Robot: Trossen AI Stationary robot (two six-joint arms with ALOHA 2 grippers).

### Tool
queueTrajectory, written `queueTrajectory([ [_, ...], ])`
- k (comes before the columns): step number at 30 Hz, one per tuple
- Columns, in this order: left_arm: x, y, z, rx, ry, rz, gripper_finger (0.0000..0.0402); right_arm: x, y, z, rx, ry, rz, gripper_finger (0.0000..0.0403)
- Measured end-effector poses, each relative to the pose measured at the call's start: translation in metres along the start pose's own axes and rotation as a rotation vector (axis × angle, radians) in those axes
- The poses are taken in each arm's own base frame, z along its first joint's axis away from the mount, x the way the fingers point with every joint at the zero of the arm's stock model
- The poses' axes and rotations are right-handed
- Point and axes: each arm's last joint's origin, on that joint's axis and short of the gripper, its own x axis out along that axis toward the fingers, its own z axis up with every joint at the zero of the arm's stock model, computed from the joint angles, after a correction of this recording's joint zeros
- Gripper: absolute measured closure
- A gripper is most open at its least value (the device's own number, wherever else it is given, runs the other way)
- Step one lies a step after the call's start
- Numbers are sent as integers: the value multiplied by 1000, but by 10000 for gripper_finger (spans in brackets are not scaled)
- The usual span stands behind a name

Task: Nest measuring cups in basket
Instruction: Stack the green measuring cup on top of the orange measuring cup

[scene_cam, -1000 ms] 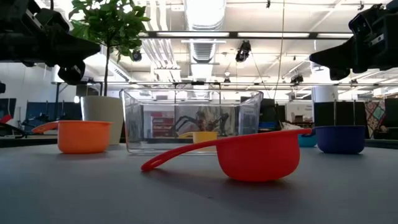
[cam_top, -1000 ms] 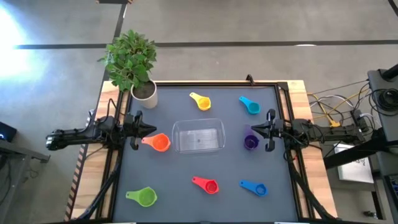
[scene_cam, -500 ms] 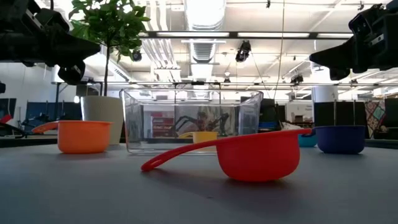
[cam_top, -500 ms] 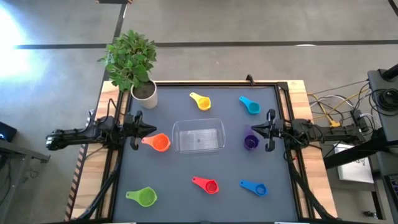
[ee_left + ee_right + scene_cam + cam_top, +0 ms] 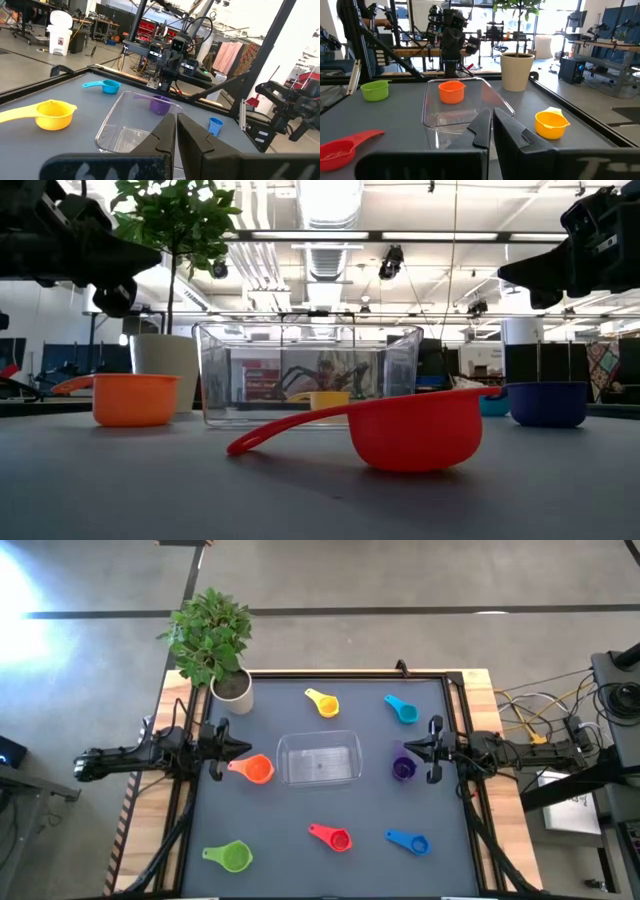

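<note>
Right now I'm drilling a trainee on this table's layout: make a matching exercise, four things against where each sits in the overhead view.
Things:
1. orange cup
2. purple cup
3. green cup
4. yellow cup

Places:
A. near the table's bottom-left corner
B. just right of the basket
C. above the basket, near the top edge
D. just left of the basket

Pairs: 1-D, 2-B, 3-A, 4-C
</note>
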Motion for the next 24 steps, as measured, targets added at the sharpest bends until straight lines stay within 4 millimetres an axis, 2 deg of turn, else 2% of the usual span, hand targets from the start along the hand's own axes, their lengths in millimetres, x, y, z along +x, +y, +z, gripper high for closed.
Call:
queueTrajectory([
  [12,0,-1,3,-90,-17,-9,402,0,0,0,0,0,0,394],
  [15,-6,-8,22,-55,13,-6,402,0,0,0,0,0,0,394],
  [20,-19,-20,57,-57,158,47,402,0,0,0,0,0,0,394],
  [24,-18,-29,83,-63,294,96,402,0,0,0,0,0,0,394],
])
